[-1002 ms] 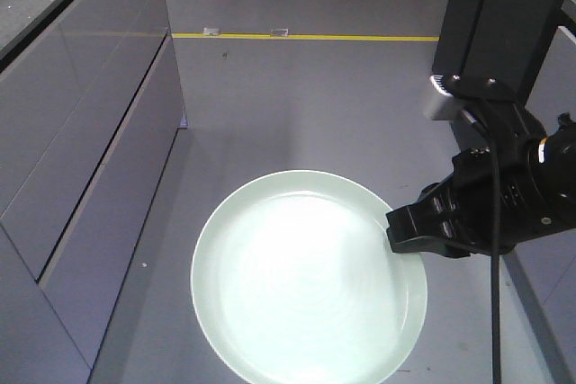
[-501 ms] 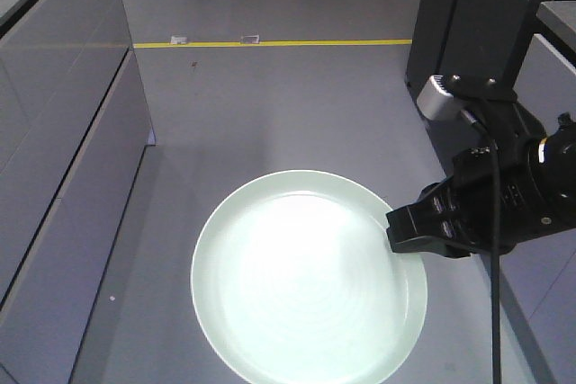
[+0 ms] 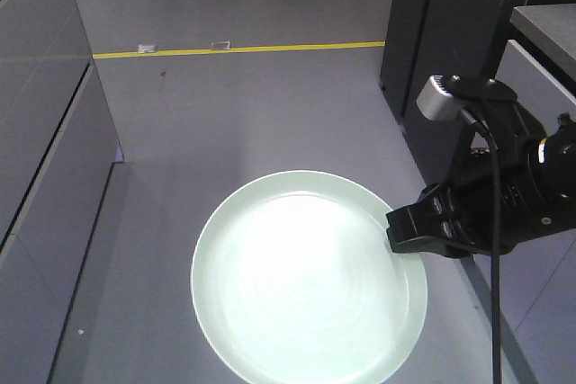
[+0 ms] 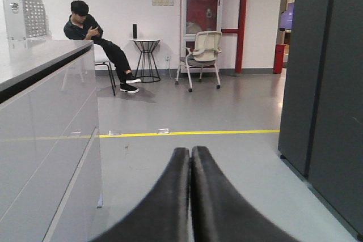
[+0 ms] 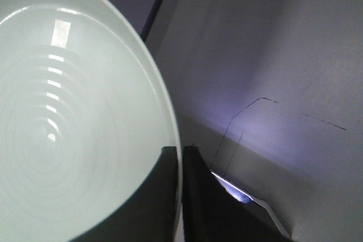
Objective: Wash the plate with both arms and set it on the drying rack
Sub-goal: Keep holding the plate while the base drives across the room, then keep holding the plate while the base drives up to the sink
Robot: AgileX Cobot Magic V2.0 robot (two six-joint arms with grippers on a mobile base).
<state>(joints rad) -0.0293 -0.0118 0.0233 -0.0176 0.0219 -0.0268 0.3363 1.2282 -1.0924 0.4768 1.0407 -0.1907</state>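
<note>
The pale mint-green plate (image 3: 306, 281) hangs flat above the grey floor in the front view, held by its right rim. My right gripper (image 3: 396, 233) is shut on that rim, its black body and grey camera box to the right. In the right wrist view the plate (image 5: 74, 111) fills the left side and its thin edge runs between the two fingers of the right gripper (image 5: 180, 154). In the left wrist view the left gripper (image 4: 190, 154) is shut with its fingers pressed together and nothing between them, pointing down an open aisle. The drying rack is out of view.
Grey cabinets (image 3: 40, 141) line the left side and a dark tall cabinet (image 3: 450, 24) stands at right. A yellow floor line (image 3: 243, 48) crosses the aisle ahead. A seated person (image 4: 93, 41), a white chair (image 4: 201, 55) and a small round table (image 4: 146, 55) are far down the room.
The background has slid left and down across the frames: the left cabinets moved partly out of frame and the dark cabinet came further in. Plate and right gripper kept their place in the view.
</note>
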